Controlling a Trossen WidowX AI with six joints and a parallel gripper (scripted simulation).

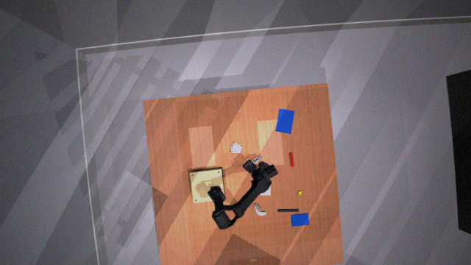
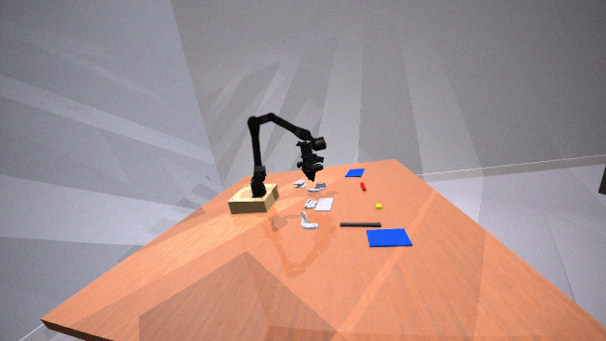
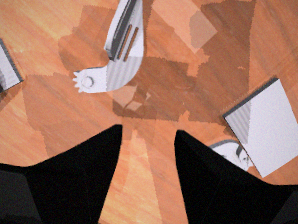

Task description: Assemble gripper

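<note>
My gripper [image 2: 311, 179] [image 3: 149, 134] points down above the table, its fingers apart with nothing between them. A white jaw [image 1: 257, 160] [image 2: 317, 188] [image 3: 131, 65] with gear teeth lies ahead of the fingertips in the wrist view. The other white jaw [image 1: 260, 210] [image 2: 310, 224] lies nearer the front. A white part with small holes [image 1: 236, 148] [image 2: 299, 184] lies farther back; its edge shows at the wrist view's left. A flat white rectangle [image 1: 266, 191] [image 2: 325, 205] [image 3: 270, 127] lies beside another small white part [image 2: 311, 204] [image 3: 229, 149], partly hidden by a finger. Which white part is the base is unclear.
The arm stands on a pale box [image 1: 199, 195] [image 2: 248, 206]. On the table are two blue rectangles [image 1: 285, 121] [image 1: 299, 219] [image 2: 354, 172] [image 2: 389, 238], a red bar [image 1: 291, 159] [image 2: 363, 187], a yellow cube [image 1: 299, 192] [image 2: 378, 206] and a black bar [image 1: 288, 210] [image 2: 360, 224].
</note>
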